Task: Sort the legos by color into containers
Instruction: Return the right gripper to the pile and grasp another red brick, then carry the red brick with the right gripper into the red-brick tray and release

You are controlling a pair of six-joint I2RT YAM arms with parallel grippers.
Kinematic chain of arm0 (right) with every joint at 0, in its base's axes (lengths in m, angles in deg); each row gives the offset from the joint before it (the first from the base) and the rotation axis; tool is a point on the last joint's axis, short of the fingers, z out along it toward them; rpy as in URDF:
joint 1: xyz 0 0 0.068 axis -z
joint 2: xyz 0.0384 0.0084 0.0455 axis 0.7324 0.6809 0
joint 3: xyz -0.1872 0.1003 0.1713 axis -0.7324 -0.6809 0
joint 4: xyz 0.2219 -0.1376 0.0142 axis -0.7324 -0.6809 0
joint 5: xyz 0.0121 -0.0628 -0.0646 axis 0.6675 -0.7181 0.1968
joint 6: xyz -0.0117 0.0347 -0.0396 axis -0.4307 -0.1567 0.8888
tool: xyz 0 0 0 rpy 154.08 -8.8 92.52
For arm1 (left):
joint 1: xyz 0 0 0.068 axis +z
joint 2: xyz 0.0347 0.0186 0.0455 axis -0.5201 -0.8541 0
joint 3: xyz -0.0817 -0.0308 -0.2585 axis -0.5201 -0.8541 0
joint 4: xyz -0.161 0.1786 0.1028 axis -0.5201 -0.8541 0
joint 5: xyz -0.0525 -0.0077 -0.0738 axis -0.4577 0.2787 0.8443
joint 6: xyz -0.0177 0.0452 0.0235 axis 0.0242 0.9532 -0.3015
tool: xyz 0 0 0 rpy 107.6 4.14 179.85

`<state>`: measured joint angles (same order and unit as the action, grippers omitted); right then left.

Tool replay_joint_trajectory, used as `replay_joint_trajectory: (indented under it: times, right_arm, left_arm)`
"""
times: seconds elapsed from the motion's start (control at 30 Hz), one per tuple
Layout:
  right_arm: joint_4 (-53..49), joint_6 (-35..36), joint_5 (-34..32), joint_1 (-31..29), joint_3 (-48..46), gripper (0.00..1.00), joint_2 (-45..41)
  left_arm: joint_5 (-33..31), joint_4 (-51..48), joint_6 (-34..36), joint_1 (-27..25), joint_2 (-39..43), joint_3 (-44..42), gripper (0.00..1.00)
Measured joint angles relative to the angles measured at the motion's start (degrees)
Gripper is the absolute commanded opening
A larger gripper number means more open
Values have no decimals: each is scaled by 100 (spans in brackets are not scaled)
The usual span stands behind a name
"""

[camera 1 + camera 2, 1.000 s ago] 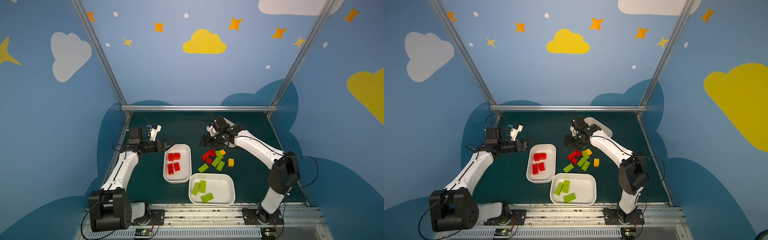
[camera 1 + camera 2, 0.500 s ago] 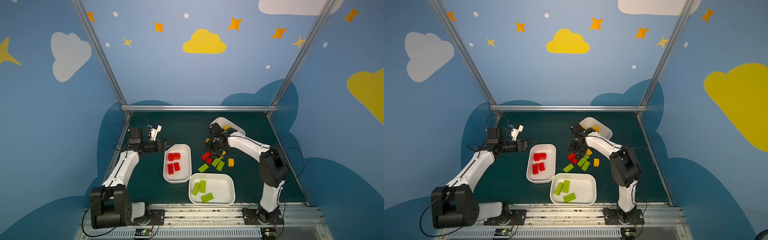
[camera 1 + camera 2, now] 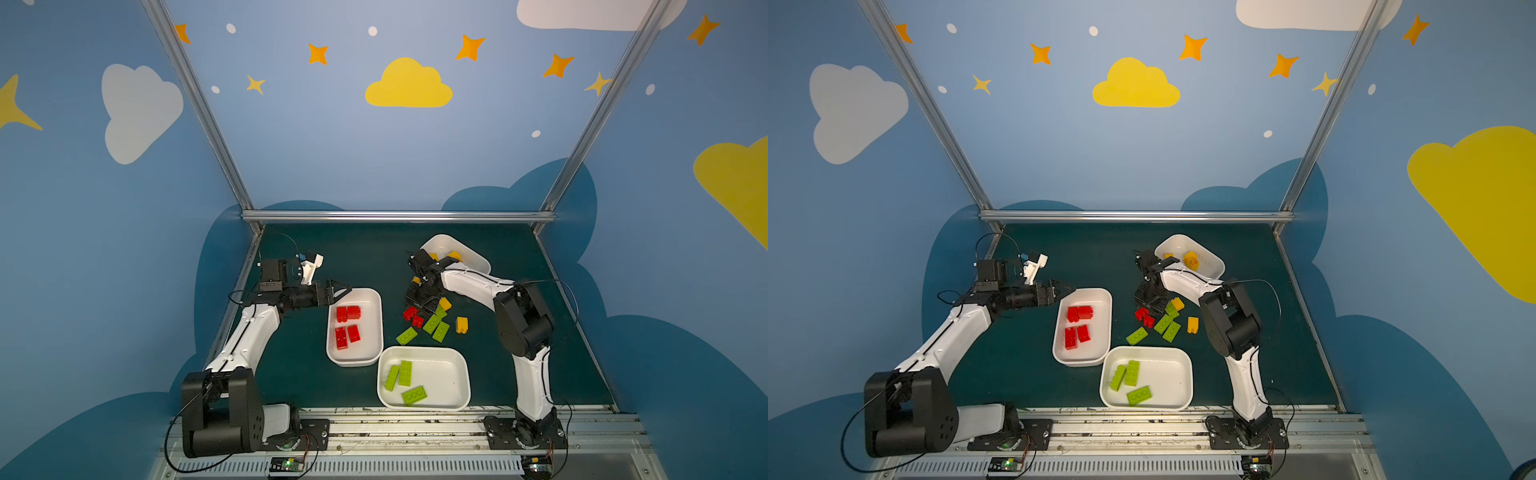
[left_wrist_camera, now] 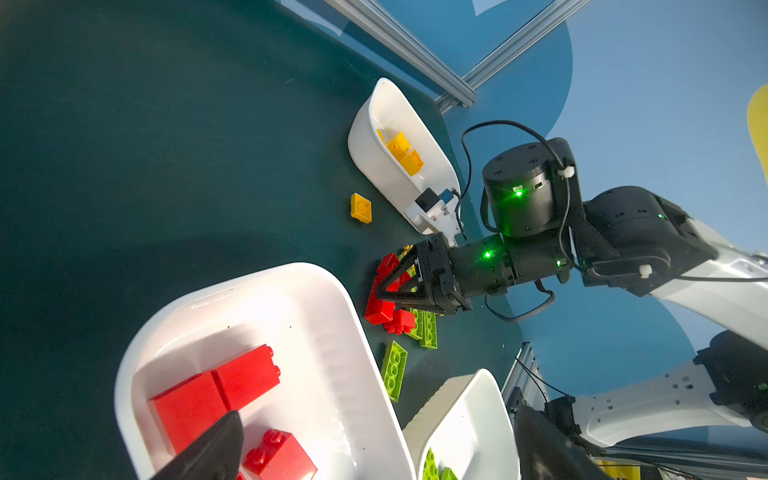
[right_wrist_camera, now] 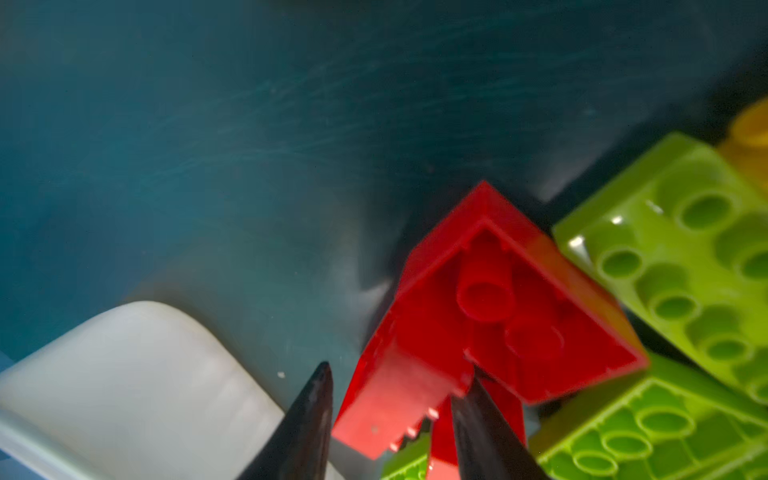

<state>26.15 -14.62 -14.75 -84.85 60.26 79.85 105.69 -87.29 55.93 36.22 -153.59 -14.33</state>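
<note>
My right gripper (image 5: 399, 368) is down in the loose pile of legos on the mat, seen in both top views (image 3: 417, 306) (image 3: 1145, 306). Its jaws are narrowed around an upturned red brick (image 5: 490, 299); one finger touches it and a thin gap shows at the other finger. Lime green bricks (image 3: 432, 324) and yellow ones (image 3: 461, 324) lie beside it. My left gripper (image 3: 343, 289) hovers open and empty over the far corner of the container (image 3: 371, 328) holding red bricks (image 3: 347, 314). A near container (image 3: 449, 376) holds green bricks, a far one (image 3: 476, 261) yellow bricks.
The right arm's forearm (image 3: 469, 284) crosses in front of the yellow container. A lone yellow brick (image 4: 360, 208) lies on the mat beside that container. A metal frame rail (image 3: 395, 216) bounds the back of the dark green mat (image 3: 291, 365).
The right gripper has come down from near the far container into the pile, and its jaws have narrowed around the red brick. The left arm has stayed put.
</note>
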Motion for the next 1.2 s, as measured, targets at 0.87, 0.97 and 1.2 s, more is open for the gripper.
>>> replay_joint_trajectory:
  times: [0.87,0.97,1.2]
  right_arm:
    - [-299,2465,442,-817,979,15,-833]
    - [-227,2586,798,-1064,1185,15,-763]
    - [-321,2503,629,-1305,1853,14,98]
  left_arm:
    - [-201,-654,387,15,2,391,99]
    - [-212,-651,382,15,2,420,100]
    - [-219,-695,376,15,2,426,99]
